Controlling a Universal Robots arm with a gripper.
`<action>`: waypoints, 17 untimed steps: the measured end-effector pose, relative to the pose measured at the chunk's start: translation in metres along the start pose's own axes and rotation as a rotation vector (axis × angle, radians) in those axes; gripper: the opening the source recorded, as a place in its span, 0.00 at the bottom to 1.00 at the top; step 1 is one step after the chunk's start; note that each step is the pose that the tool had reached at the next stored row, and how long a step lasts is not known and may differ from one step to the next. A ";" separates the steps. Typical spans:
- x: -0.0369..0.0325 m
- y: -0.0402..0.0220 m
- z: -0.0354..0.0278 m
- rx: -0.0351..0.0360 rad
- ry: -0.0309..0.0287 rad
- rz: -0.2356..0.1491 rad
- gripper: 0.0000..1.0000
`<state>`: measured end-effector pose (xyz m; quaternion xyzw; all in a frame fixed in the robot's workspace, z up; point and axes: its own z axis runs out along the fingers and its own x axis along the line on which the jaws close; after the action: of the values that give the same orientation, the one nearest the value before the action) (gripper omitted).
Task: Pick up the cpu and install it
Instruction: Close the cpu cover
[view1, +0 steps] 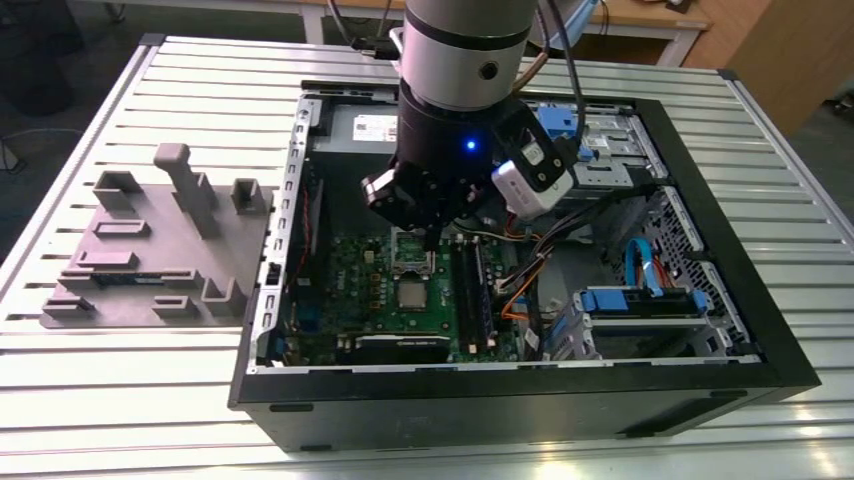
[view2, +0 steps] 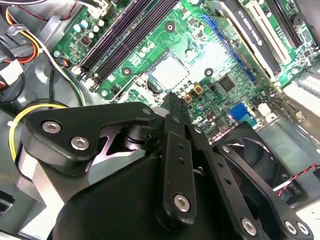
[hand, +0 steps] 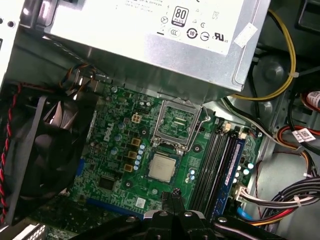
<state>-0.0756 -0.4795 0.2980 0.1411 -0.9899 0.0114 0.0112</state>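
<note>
The cpu (hand: 162, 167) is a small silvery square lying flat on the green motherboard (hand: 112, 150), right beside a raised metal socket frame (hand: 176, 124). It also shows in the exterior view as the cpu (view1: 411, 293) and in the second wrist view as the cpu (view2: 169, 71). My gripper (hand: 172, 195) hangs inside the open computer case, a short way above the board and close to the chip without touching it. Its black fingers (view2: 172, 107) are pressed together and hold nothing. In the exterior view the gripper (view1: 424, 238) sits over the socket frame.
A large grey metal box with a white label (hand: 150, 30) borders the board, and a black fan (hand: 35, 150) sits on another side. Black memory sticks (hand: 215, 160) and cable bundles (hand: 280, 200) lie close by. A grey plastic fixture (view1: 154, 245) stands on the slatted table at the exterior view's left.
</note>
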 end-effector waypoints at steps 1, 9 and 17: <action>0.0000 0.0000 0.0000 0.0001 0.0000 -0.001 0.10; 0.0000 0.0000 0.0000 0.0003 -0.0002 -0.010 0.10; 0.0000 0.0000 0.0000 0.0004 -0.0004 -0.017 0.10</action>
<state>-0.0756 -0.4795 0.2980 0.1494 -0.9886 0.0115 0.0111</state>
